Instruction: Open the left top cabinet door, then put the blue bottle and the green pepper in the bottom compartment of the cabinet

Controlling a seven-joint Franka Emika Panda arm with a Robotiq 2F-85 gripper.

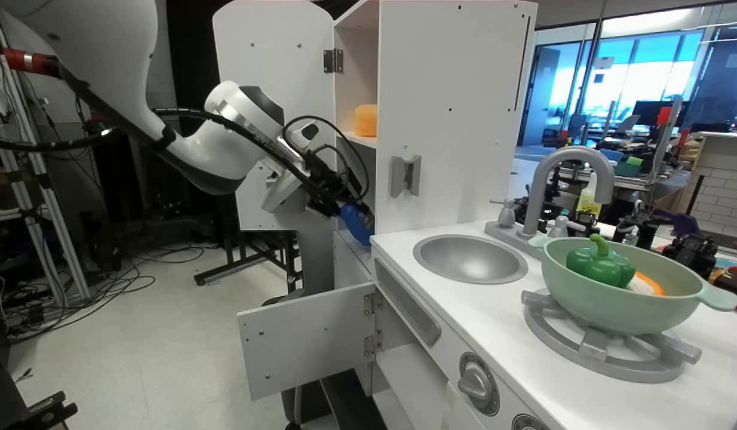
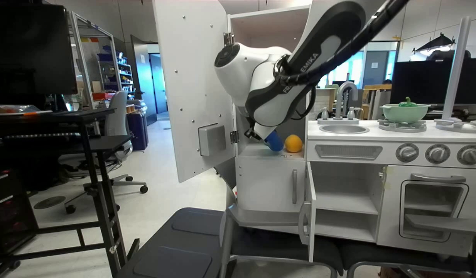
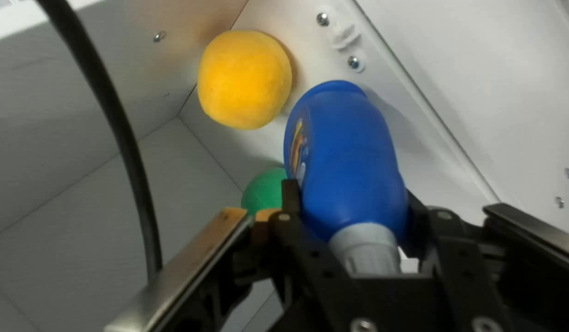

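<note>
Presently, the claw [image 3: 351, 205] holds the blue bottle [image 3: 344, 152] by its sides, tilted, inside the bottom compartment [image 2: 253, 151]; base contact cannot be confirmed. Recommended — set it upright, clear of the orange ball [image 3: 244, 79] and half-hidden green item [image 3: 264, 190], release slowly, back straight out. Left door [image 2: 191, 88] stands open; green pepper [image 1: 601, 267] sits in the bowl [image 1: 631, 313] — outstanding.

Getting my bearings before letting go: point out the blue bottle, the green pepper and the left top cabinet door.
Blue bottle [image 3: 346, 161], wrist view: middle of its body.
Green pepper [image 1: 600, 266], in an exterior view: its side.
Left top cabinet door [image 2: 197, 87], in an exterior view: its inner face.
</note>
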